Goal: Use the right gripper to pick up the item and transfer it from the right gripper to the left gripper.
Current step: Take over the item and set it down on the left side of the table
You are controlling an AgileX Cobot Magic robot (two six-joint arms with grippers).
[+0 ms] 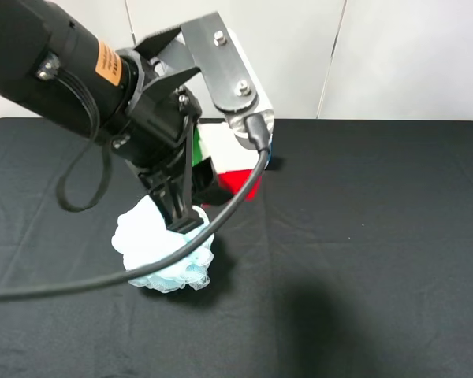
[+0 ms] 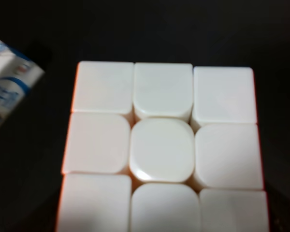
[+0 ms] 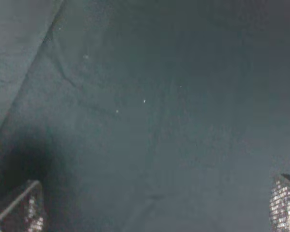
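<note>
— Starting with the cube (image 1: 243,183): where is it found?

— It is seen just above the middle of the exterior frame, partly covered by the left gripper (image 1: 185,220). A red face, a white face and a thin green strip are shown there. The left wrist view is about half filled by its white face, which is held very close to the lens.

— Is it clamped by that gripper?

— That cannot be told. The black fingers are seen pointing down and crossing in front of the cube. Their tips are placed over the pale bath sponge (image 1: 162,252), left of centre in the lower half of the frame. Whether the cube is pinched, or how the jaws stand, is not shown by either view.

— And the right gripper (image 3: 154,205)?

— Its two fingertips are seen spread wide apart in the right wrist view. Only the black cloth (image 1: 378,236) is seen between them, so nothing is held.

— What else is shown?

— A white-and-blue milk carton (image 2: 9,87) is seen lying just beside the cube in the left wrist view. An orange sticker (image 1: 108,63) is carried on the bulky arm at the upper left of the exterior frame. A grey bracket (image 1: 221,55) is fixed at top centre. A thick cable (image 1: 87,283) is draped from it down to the lower left edge.
</note>
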